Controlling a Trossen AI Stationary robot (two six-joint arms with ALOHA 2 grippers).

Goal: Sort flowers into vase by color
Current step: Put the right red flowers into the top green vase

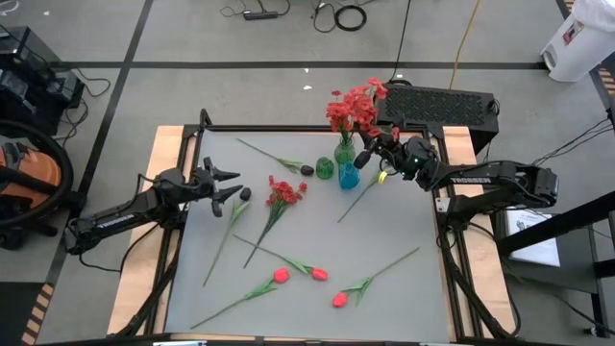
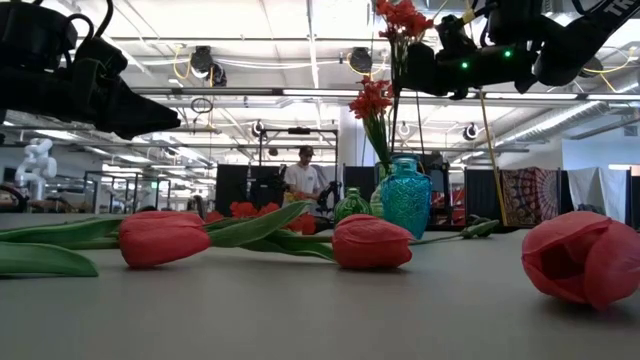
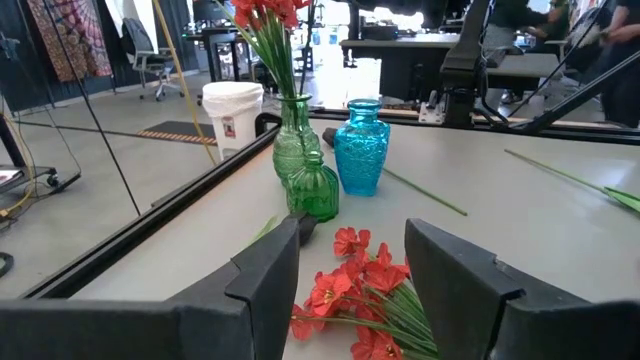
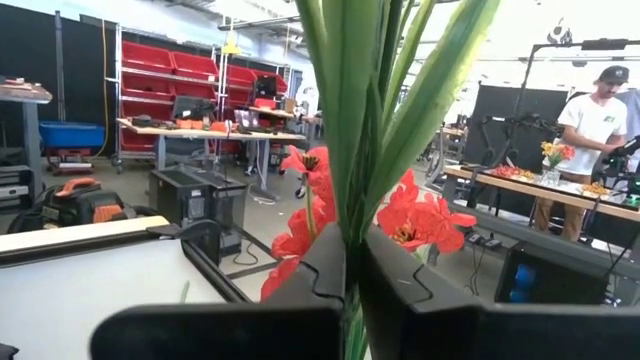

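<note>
1. the tall green vase (image 1: 344, 151) at the back of the table already carries a bunch of red clustered blossoms (image 1: 354, 104), so the red sort is under way.
2. the right gripper (image 1: 369, 154) is clamped tight on green stems just beside that vase; the right wrist view shows stems and leaves (image 4: 372, 120) pinched between its fingers with red blossoms beyond. whether these stems are seated in the vase or only lowered over it i cannot tell.
3. the blue vase (image 1: 349, 176) stands just in front of the tall green vase and the small round green vase (image 1: 325, 168) just to its left; neither shows a flower in it, though a loose stem (image 1: 363, 197) lies beside the blue one.
4. left on the table, all in front of the tall green vase: a red clustered stem (image 1: 282, 192) to its front-left, three pinkish-red tulips (image 1: 317, 274) well in front, and one bare-looking green stem (image 1: 392, 262) to the front-right.
5. dark buds: one (image 1: 307, 170) lies just left of the small green vase, another (image 1: 243, 194) near the left gripper.
6. the left gripper (image 1: 233, 185), well to the left of the tall green vase, holds nothing; its fingers (image 3: 265, 275) are about half open, with the loose red cluster ahead of them.
7. judgement: roughly a third done; tulips, dark buds and one red stem remain.
</note>
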